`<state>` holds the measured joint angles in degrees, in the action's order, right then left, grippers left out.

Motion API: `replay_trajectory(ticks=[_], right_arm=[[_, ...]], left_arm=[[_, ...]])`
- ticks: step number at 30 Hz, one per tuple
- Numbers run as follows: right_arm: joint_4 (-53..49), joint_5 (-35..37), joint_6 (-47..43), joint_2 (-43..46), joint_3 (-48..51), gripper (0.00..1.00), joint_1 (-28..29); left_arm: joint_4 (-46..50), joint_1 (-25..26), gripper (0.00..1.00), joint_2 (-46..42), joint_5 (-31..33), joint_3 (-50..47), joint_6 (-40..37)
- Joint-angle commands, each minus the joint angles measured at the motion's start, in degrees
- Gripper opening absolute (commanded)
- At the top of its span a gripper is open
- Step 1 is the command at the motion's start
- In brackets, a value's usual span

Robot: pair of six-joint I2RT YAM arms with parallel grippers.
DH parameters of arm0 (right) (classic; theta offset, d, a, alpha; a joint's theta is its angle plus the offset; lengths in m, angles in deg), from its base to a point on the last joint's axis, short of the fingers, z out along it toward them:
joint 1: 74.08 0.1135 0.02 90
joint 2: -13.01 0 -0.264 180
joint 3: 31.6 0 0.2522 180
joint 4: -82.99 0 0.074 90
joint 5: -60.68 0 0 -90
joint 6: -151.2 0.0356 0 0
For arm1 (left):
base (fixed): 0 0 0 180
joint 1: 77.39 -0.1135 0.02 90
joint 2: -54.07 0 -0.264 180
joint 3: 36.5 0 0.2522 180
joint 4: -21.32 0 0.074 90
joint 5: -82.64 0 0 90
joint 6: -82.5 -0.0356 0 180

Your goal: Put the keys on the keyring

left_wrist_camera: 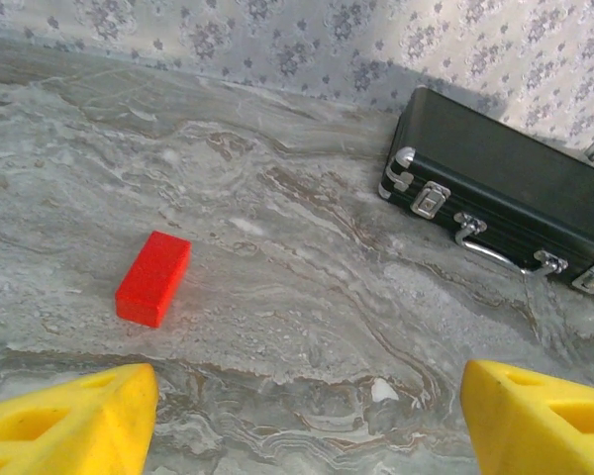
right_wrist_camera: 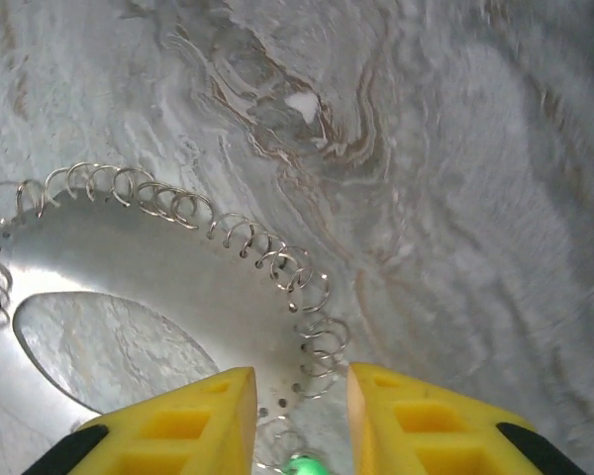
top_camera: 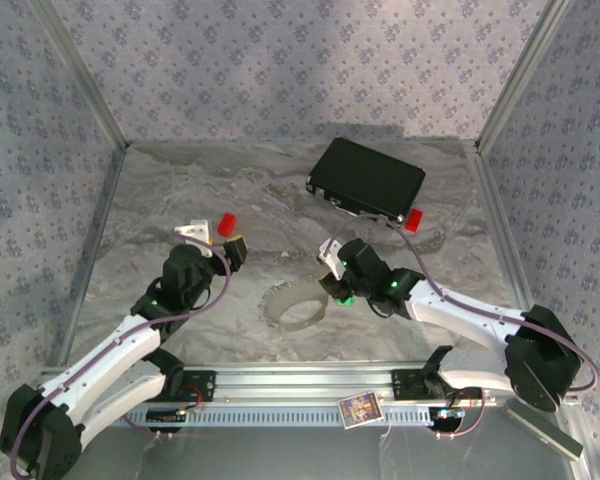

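Note:
The keyring (right_wrist_camera: 129, 267) is a flat silvery ring with several small wire loops (right_wrist_camera: 317, 297) along its outer edge; it lies on the marble table (top_camera: 298, 305). My right gripper (right_wrist_camera: 302, 381) hovers over its right edge with the yellow jaws apart and the loops in the gap. A bright green key head (right_wrist_camera: 302, 463) sits low between the jaws, also seen under the gripper (top_camera: 346, 299). I see nothing pinched. My left gripper (left_wrist_camera: 307, 386) stands wide open and empty, just short of a red block (left_wrist_camera: 153, 278).
A black case (top_camera: 366, 178) with metal latches (left_wrist_camera: 505, 188) lies at the back right, a second red block (top_camera: 414, 219) by its corner. Metal frame posts and patterned walls bound the table. A small card (top_camera: 360, 409) rests on the front rail.

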<state>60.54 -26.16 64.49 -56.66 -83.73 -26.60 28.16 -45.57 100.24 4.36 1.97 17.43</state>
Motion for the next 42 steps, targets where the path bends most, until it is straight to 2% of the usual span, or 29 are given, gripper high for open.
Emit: replay_trajectory(ticks=[1, 3, 6, 10, 14, 19, 28, 42], right_arm=[[-1.12, 5.67, 27.07, -3.43, -2.42, 0.26, -1.97], [-8.46, 3.4, 32.24, -6.53, -5.69, 0.21, -5.11], [-9.36, -0.76, 33.82, -8.36, -5.87, 0.18, -6.65], [-7.56, -2.95, 36.2, -9.38, -4.02, 0.21, -7.38], [-5.2, -8.27, 35.84, -12.71, -3.4, 0.24, -8.39], [-4.2, -9.44, 35.41, -14.13, -2.79, 0.27, -8.54], [-1.54, -13.47, 34.21, -16.81, -1.92, 0.2, -9.09], [0.82, -16.86, 33.3, -18.9, -2.16, 0.15, -9.1]], left_arm=[[-2.55, -0.28, 0.8, 1.3, -2.72, 0.43, -1.09], [-3.43, -0.26, 0.8, 2.39, -3.55, 0.25, -1.03], [-5.04, -0.27, 0.8, 3.85, -5.41, -0.09, -1.02], [-7.24, -0.3, 0.79, 6.44, -7.75, -0.86, -1.02], [-12.58, -0.17, 0.78, 10.82, -10.13, -2.53, 1.51], [-16.52, 1.0, 0.74, 16.38, -12.93, -2.01, 3.37], [-16.56, 3.82, 0.72, 19.53, -12.78, 0.16, 2.58], [-15.63, 4.38, 0.72, 18.75, -11.74, -0.09, 2.41]])
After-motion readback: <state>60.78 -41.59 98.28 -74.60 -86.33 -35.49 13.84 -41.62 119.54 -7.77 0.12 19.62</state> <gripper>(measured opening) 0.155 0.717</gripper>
